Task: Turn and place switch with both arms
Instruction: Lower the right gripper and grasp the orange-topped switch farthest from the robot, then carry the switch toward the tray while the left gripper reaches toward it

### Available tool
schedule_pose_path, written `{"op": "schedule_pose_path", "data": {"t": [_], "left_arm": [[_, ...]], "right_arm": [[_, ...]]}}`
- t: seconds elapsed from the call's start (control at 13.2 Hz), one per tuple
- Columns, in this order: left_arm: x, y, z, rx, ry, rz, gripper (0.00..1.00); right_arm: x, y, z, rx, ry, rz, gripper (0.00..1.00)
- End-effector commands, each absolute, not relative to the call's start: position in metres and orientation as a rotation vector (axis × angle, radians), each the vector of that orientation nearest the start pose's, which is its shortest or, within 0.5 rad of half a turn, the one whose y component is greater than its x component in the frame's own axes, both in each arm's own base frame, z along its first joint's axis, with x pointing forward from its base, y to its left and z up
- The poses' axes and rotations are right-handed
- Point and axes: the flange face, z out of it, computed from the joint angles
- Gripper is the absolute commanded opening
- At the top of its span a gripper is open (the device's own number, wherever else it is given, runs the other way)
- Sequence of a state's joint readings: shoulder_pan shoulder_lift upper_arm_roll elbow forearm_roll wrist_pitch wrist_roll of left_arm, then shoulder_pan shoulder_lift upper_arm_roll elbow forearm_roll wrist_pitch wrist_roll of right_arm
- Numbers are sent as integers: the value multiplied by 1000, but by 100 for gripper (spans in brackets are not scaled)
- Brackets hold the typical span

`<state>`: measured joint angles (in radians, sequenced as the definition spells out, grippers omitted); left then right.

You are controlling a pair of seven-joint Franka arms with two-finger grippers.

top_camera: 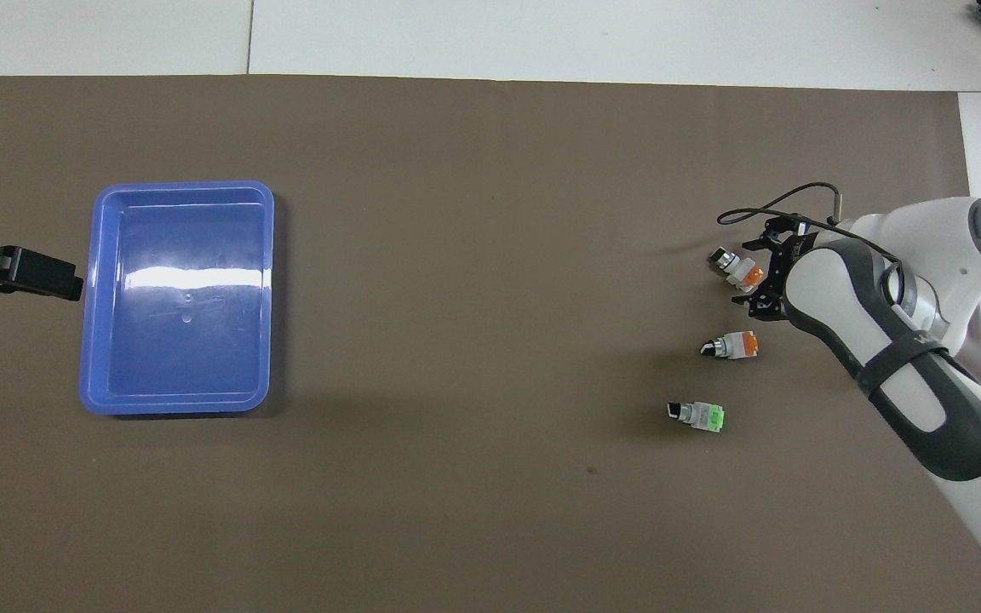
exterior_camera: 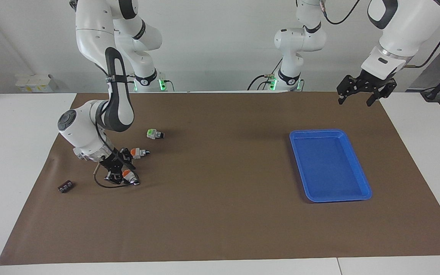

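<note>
Now switch [exterior_camera: 130, 176] flat, knob facing away from robots

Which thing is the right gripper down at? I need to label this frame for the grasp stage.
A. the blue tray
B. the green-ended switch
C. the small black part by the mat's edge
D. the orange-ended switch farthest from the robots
D: the right gripper sits around the farthest orange-ended switch, while the other orange-ended switch and the green-ended switch lie apart from it.
</note>
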<state>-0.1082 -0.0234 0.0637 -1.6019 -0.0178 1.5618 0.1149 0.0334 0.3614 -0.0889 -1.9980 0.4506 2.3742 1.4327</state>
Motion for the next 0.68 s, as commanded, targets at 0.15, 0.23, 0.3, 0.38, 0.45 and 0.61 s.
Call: {"op": "schedule_pose_path", "data": {"t": [0.15,0.23,0.3,0.38,0.45,0.61], "left_arm": [[537,-33,626,-3128,298,-5,100],[537,-53,626,-3128,342,-14,100],[531,-77,624,-3119,408,12,100],[529,-78,626,-3119,414,5,100],[530,-79,627,-3119,414,-5,100],[530,-70,625,-3123,385,10,100]], "right_arm": [[609,-16,296,-2059,1987,190,0],[615,-7,310,-2128,1864,155,0],[621,10,319,-2180,1770,139,0],[624,27,332,-2248,1650,133,0],[625,48,350,-2308,1526,183,0],[631,84,386,-2259,1372,339,0]]}}
